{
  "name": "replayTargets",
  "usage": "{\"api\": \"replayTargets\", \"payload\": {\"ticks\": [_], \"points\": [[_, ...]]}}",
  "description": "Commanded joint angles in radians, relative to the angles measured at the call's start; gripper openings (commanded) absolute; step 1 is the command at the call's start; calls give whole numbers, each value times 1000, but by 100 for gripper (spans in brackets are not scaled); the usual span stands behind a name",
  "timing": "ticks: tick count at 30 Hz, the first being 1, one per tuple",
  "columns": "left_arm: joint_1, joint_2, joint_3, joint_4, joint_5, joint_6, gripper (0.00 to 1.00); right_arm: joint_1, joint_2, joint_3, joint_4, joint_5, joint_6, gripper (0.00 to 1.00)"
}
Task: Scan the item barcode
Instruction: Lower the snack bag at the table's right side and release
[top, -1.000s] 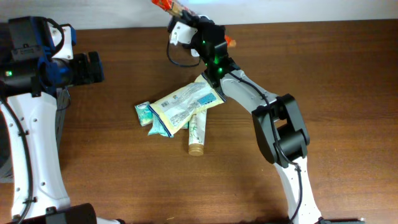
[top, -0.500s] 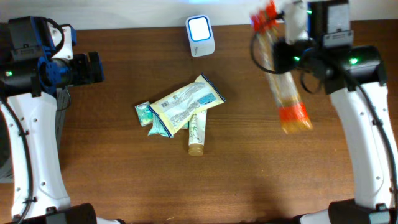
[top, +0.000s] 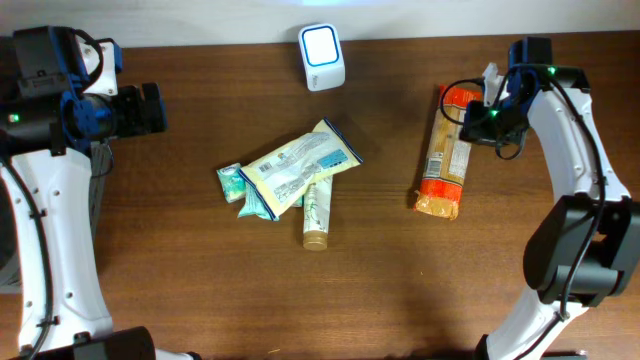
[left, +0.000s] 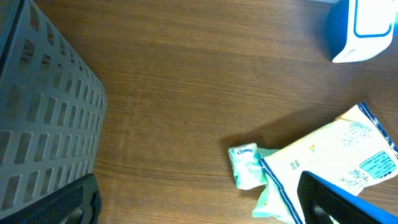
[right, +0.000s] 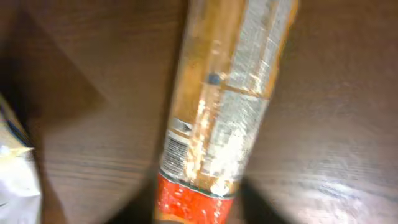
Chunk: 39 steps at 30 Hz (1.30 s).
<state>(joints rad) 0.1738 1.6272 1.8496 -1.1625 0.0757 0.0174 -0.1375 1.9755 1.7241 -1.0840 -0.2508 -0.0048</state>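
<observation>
Nearest me a tube (top: 316, 215) and a pouch (top: 300, 163) lie heaped mid-table. Off right, well apart, the packet (top: 444, 150) lies flat on the wood. It looks light, with slippery, crinkly film and probably brittle contents, so I'd pinch it gently across the narrow middle. The right gripper (top: 490, 112) sits by its far end; it is partly open and holds nothing; I cannot tell whether its fingers are moving. The left gripper (top: 150, 108) hangs wide and empty. The scanner (top: 322, 45) stands at the back.

A long orange snack packet (top: 443, 152) lies flat on the wooden table (top: 180, 280), the right gripper (top: 485, 112) just beside its upper end. The barcode scanner (top: 322, 44) stands well apart, at the far edge.
</observation>
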Motion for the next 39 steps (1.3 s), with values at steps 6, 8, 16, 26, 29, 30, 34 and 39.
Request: {"api": "replayTargets", "payload": {"ticks": [6, 8, 16, 26, 29, 30, 34, 39], "points": [[6, -5, 8, 1, 7, -3, 99, 57, 40, -28, 172, 36, 202, 58], [6, -5, 8, 1, 7, -3, 99, 59, 75, -33, 231, 43, 201, 59], [6, -5, 8, 1, 7, -3, 99, 66, 205, -34, 307, 145, 193, 70], [6, -5, 8, 1, 7, -3, 99, 57, 265, -37, 20, 428, 192, 70], [6, -5, 8, 1, 7, -3, 99, 40, 262, -35, -46, 428, 193, 70], [6, -5, 8, 1, 7, -2, 99, 37, 257, -29, -67, 426, 193, 70], [6, -5, 8, 1, 7, -3, 99, 42, 233, 142, -233, 303, 162, 70], [6, -5, 8, 1, 7, -3, 99, 139, 228, 489, -306, -164, 63, 77]]}}
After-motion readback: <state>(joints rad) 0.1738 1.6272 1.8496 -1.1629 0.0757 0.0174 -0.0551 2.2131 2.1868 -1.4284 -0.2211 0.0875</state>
